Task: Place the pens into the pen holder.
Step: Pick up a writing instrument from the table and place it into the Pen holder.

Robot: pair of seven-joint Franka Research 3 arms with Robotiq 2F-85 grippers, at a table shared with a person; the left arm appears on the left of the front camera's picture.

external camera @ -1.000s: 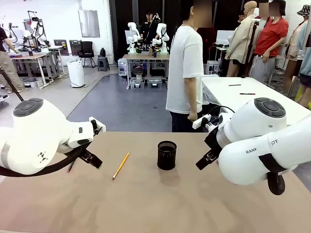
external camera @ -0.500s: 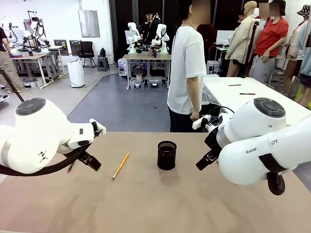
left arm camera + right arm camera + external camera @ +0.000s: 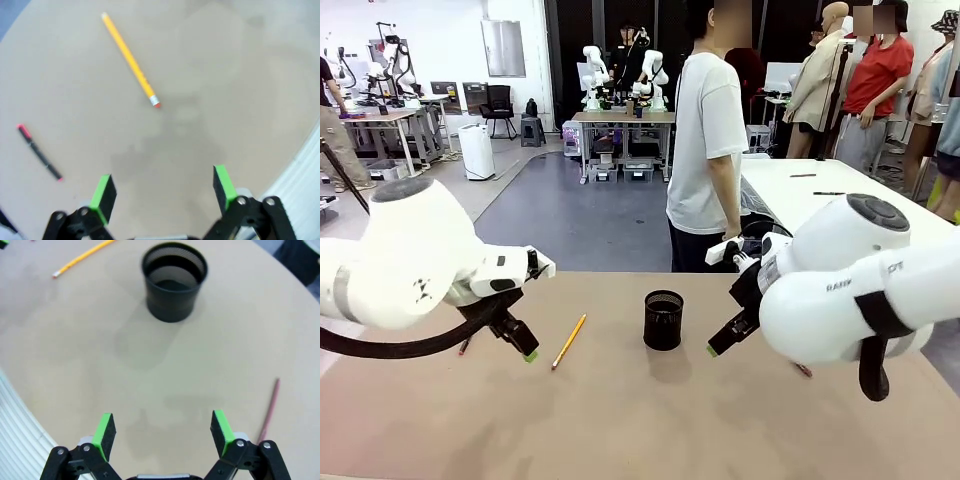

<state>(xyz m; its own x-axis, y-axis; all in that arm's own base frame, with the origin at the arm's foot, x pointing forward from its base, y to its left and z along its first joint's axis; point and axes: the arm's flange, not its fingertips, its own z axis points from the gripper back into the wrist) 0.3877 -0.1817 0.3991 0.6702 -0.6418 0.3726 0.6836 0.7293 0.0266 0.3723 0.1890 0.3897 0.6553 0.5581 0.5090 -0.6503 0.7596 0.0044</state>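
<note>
Above the tan table (image 3: 640, 430), the left gripper (image 3: 165, 192) and right gripper (image 3: 162, 432), black with green pads, are held with fingers spread wide and empty. Each pick is best made square across the shaft's middle, lifted level, then tipped upright. Two grippers are counted, one small black wire-mesh cylindrical pen holder (image 3: 174, 282), upright mid-table and seemingly empty, and three pens lying flat outside it: a yellow-orange pencil-like pen (image 3: 131, 61) and a dark pink-ended pen (image 3: 39, 152) to its left, a thin maroon pen (image 3: 268, 410) to its right.

Lettering on right arm (image 3: 840, 290) blurred, unreadable; nothing else legible.
</note>
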